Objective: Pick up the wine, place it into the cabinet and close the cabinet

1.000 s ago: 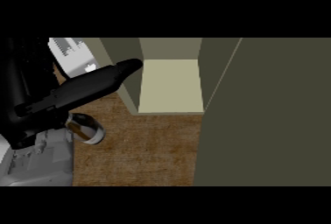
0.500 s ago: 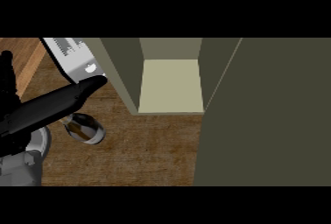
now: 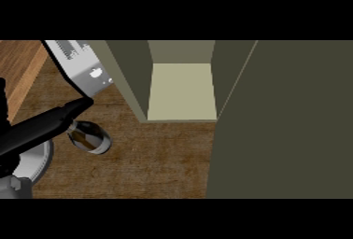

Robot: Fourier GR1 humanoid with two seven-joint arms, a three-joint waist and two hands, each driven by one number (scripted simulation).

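The wine bottle (image 3: 52,122) is a shiny dark shape at the left, its neck pointing up and left. My left hand (image 3: 3,102) shows as a long black finger reaching in from the left edge, its tip by the bottle's neck, with the grey forearm (image 3: 27,165) below it. The open cabinet (image 3: 180,91) has a pale, bare interior at top centre, well to the right of the bottle's tip. Its dark olive door (image 3: 283,121) stands open and fills the right side. My right hand is out of view.
The shiny wine bottle (image 3: 93,137) stands on the wooden counter (image 3: 151,158) just under my finger's tip. A silver appliance (image 3: 82,65) lies at the upper left beside the cabinet's left wall (image 3: 127,77).
My left arm has drawn back to the left and down; my fingertip, earlier near the cabinet's left wall, is farther from it now. More of the silver appliance shows.
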